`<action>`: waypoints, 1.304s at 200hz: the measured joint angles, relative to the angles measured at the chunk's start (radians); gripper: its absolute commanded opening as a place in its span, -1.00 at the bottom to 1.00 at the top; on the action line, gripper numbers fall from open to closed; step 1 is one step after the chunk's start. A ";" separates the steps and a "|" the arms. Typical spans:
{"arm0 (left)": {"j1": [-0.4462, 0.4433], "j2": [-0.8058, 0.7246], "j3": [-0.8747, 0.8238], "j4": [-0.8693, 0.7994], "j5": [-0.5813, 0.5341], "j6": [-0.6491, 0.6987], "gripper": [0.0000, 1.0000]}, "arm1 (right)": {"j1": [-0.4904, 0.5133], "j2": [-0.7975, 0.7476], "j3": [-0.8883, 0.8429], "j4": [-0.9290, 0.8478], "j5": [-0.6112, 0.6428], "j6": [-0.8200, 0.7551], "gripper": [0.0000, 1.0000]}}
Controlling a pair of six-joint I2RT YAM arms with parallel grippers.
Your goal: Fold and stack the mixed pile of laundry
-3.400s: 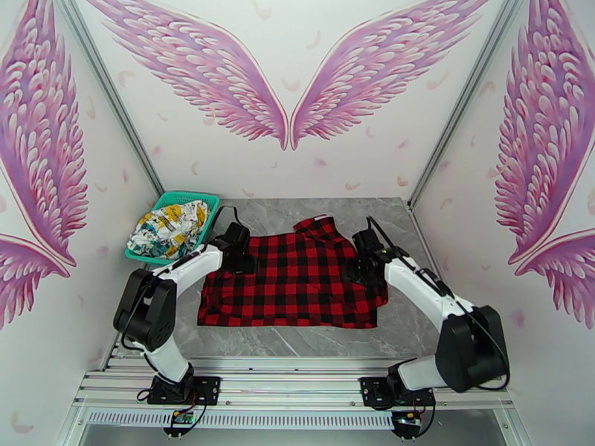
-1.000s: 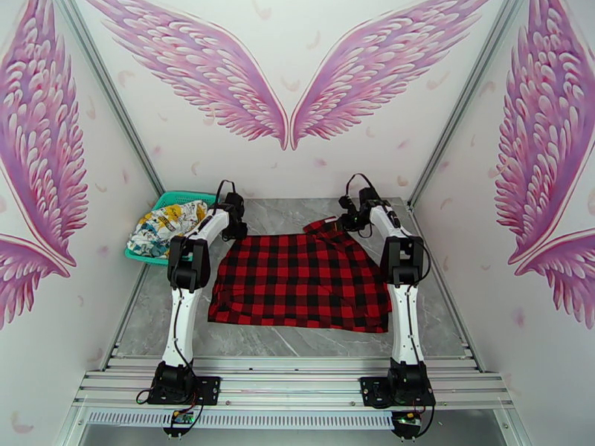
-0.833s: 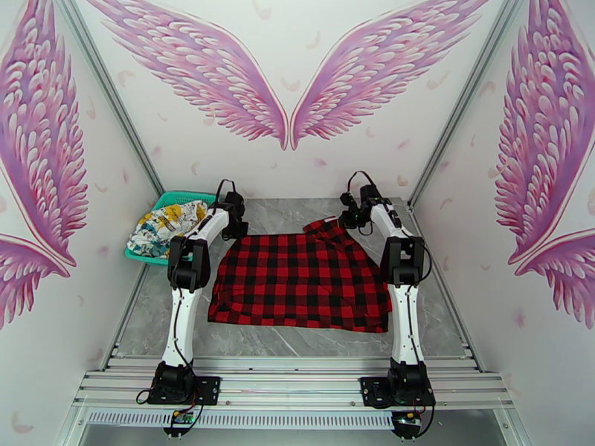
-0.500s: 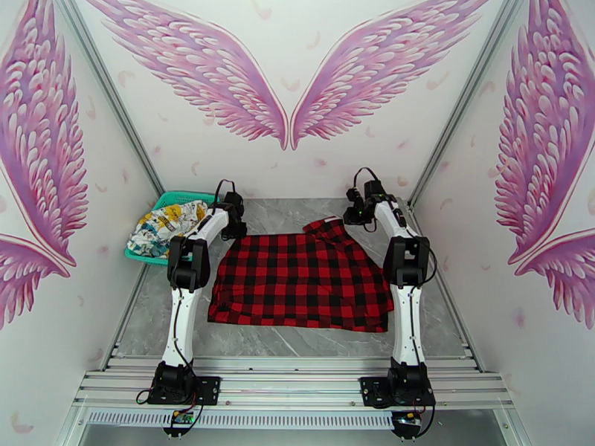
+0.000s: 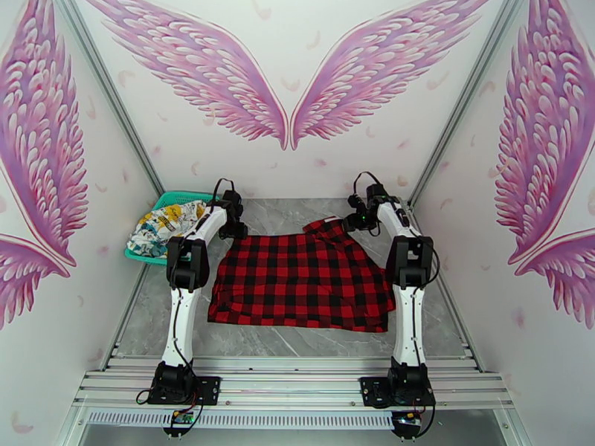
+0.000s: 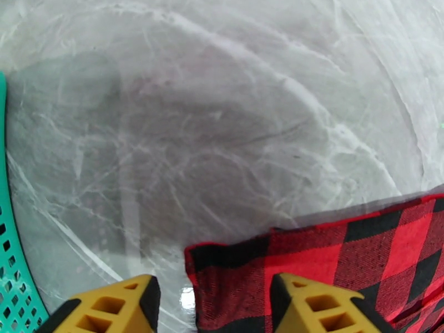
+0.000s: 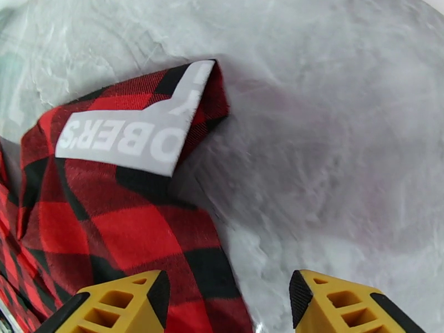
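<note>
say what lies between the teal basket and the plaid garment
Bare grey tabletop, seen in the left wrist view between basket and plaid garment.

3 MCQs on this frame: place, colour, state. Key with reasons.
1. Where is the cartoon-print garment? A) in the teal basket B) draped over an arm C) on bare table
2. The lettering on the plaid garment is: A) yellow B) white C) blue
3. The left pincer and right pincer are: A) shut on cloth B) shut, empty C) open
Key: 1 A, heaped inside the basket; 2 B, white letters in the right wrist view; 3 C, jaws stand apart in both wrist views.
</note>
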 measured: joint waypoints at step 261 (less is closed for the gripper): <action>0.006 -0.006 -0.023 0.024 0.041 0.024 -0.05 | 0.018 -0.139 -0.119 -0.039 0.043 0.088 -1.00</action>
